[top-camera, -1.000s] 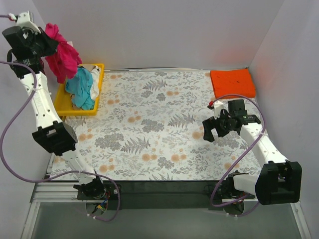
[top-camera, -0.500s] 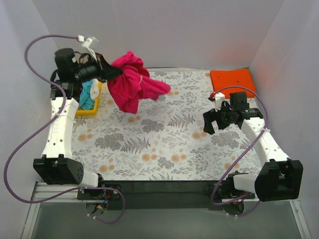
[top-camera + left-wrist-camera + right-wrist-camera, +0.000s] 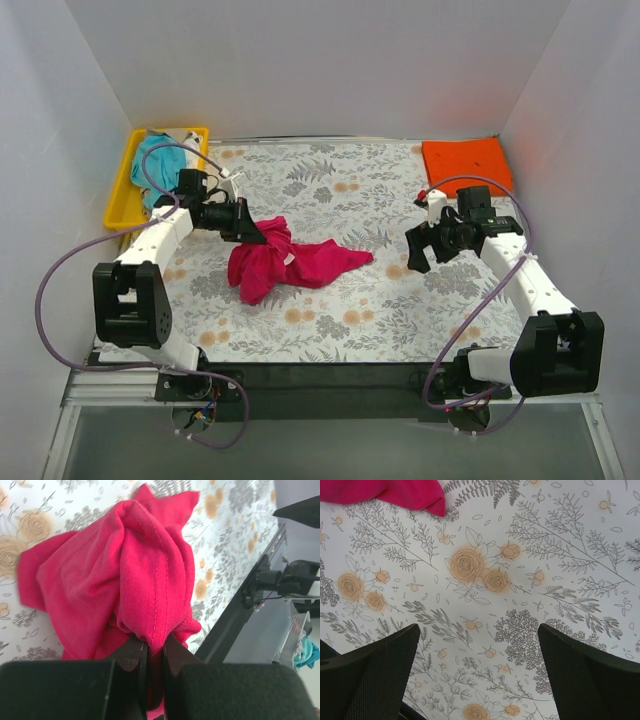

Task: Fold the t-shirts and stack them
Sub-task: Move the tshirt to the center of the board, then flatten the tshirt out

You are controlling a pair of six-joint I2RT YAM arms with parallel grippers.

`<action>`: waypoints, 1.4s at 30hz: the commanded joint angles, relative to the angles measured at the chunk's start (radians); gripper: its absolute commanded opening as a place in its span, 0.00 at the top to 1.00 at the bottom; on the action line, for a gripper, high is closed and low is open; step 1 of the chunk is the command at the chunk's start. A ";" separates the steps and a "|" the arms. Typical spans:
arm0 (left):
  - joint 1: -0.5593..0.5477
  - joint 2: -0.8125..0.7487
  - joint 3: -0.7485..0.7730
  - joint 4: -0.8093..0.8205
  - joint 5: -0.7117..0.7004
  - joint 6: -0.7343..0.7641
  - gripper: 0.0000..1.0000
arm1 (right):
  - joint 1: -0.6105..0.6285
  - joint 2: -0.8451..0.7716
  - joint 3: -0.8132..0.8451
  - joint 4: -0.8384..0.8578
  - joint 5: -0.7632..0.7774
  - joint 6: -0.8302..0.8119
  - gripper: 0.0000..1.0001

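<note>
On the floral table (image 3: 330, 190) the magenta t-shirt (image 3: 285, 265) sprawls crumpled, its long axis running sideways from the left gripper (image 3: 250, 232) across toward the right gripper (image 3: 418, 250); the left one is clamped on a bunched fold at the shirt's end, so that arm is the closer, while the right hangs with jaws spread wide and empty, the shirt's pointed tail near, off to its left; the folded orange t-shirt (image 3: 466, 167) lies just beyond it; no label or writing can be read anywhere
</note>
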 commanded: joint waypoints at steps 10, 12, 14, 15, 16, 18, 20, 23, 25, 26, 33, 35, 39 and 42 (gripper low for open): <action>0.218 0.333 0.318 -0.244 -0.039 0.218 0.62 | 0.135 0.129 0.014 0.064 0.013 -0.043 0.23; 0.235 0.330 0.379 -0.254 -0.044 0.230 0.58 | 0.181 0.153 0.034 0.082 0.036 -0.037 0.24; 0.243 0.300 0.411 -0.263 -0.051 0.249 0.52 | 0.219 0.195 0.067 0.099 0.050 -0.026 0.24; 0.243 0.284 0.410 -0.260 -0.050 0.260 0.50 | 0.232 0.210 0.080 0.114 0.053 -0.023 0.24; 0.243 0.261 0.402 -0.243 -0.045 0.257 0.37 | 0.245 0.245 0.108 0.119 0.056 -0.020 0.24; 0.243 0.195 0.352 -0.212 -0.045 0.243 0.34 | 0.291 0.284 0.140 0.128 0.063 -0.010 0.23; 0.227 0.137 0.318 -0.230 -0.016 0.281 0.33 | 0.330 0.345 0.183 0.144 0.065 0.000 0.21; 0.130 0.047 0.190 -0.165 -0.071 0.301 0.32 | 0.350 0.434 0.243 0.170 0.054 0.038 0.21; 0.027 -0.073 0.045 -0.037 -0.114 0.286 0.32 | 0.350 0.504 0.283 0.170 0.037 0.049 0.21; 0.002 -0.105 0.012 -0.001 -0.136 0.267 0.32 | 0.351 0.524 0.297 0.168 0.013 0.049 0.22; -0.084 -0.185 -0.072 0.108 -0.134 0.295 0.33 | 0.422 0.667 0.367 0.162 0.017 0.017 0.66; -0.136 -0.188 -0.075 0.111 -0.172 0.319 0.34 | 0.422 0.657 0.349 0.154 0.048 0.001 0.98; -0.225 -0.222 -0.108 0.160 -0.229 0.350 0.34 | 0.402 0.487 0.292 0.105 0.036 -0.019 0.99; -0.301 -0.299 -0.139 0.213 -0.240 0.352 0.34 | 0.370 0.283 0.254 0.065 -0.033 -0.017 0.99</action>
